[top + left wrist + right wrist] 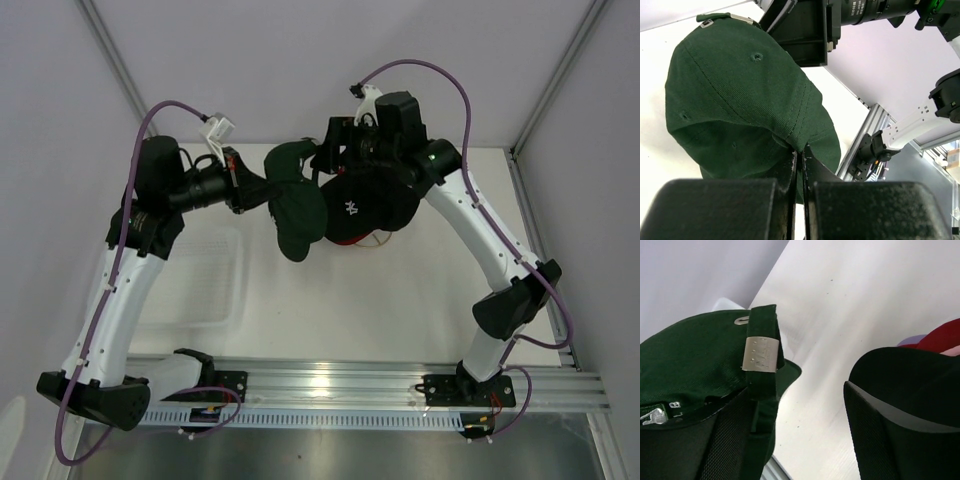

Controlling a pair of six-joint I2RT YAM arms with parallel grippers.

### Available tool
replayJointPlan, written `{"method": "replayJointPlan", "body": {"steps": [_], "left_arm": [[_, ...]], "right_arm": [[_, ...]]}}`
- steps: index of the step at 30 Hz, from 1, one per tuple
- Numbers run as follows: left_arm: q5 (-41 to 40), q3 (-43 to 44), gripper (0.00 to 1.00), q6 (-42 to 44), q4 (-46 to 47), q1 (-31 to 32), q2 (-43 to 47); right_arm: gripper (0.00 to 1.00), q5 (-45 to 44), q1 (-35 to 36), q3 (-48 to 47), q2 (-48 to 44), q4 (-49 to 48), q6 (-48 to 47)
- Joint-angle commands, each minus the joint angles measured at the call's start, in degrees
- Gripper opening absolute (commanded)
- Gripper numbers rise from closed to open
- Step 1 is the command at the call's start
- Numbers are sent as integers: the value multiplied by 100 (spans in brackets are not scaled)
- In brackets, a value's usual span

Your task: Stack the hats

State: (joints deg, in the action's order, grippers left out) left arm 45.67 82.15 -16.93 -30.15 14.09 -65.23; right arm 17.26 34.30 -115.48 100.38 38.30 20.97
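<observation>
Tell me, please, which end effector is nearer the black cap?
Right: the right end effector is at the black cap's far edge; the left end effector stands leftward, pinching the green cap.

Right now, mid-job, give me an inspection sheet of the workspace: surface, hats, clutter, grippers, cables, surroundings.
Surface: white table, no spills seen.
Job's things: green cap held up beside the black cap, which tops a pile; the edge of a red cap shows beneath it.
Clutter: white tray on the left; thin wire under the pile.
Grippers: left gripper shut on the green cap; right gripper open, beside its buckled strap.
Cables: purple cables looped along both arms, away from the caps.
Surroundings: plain walls; metal rail at the near edge.
</observation>
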Motion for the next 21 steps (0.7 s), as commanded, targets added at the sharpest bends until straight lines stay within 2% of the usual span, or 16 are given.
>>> {"method": "replayJointPlan", "body": {"steps": [1, 4, 8, 11, 12, 13, 15, 18, 21], "left_arm": [[231, 196, 1, 67, 185, 59, 134], [372, 170, 1, 58, 229, 68, 125], [425, 82, 1, 111, 220, 68, 142], [215, -6, 1, 181, 133, 68, 142], [119, -41, 1, 216, 98, 68, 134], [-30, -32, 1, 347, -42, 68, 116], [-697, 63, 1, 497, -262, 68, -42], [-1629, 405, 1, 621, -702, 68, -463], [-1930, 968, 1, 629, -1202, 234, -980]], "right_arm": [[72, -241, 15, -159, -247, -191, -102], [59, -223, 6, -229, -89, -271, -93], [33, -267, 6, -326, 69, -420, -154], [18, -354, 15, -378, 149, -447, -198], [10, -546, 15, -570, 184, -220, -312], [6, -739, 15, -755, 227, -35, -400], [0, -1291, -11, -1507, 403, 682, -663], [0, -1628, -204, -2353, 571, 1562, -788], [3, -1577, -582, -2051, 185, 1916, -779]]}}
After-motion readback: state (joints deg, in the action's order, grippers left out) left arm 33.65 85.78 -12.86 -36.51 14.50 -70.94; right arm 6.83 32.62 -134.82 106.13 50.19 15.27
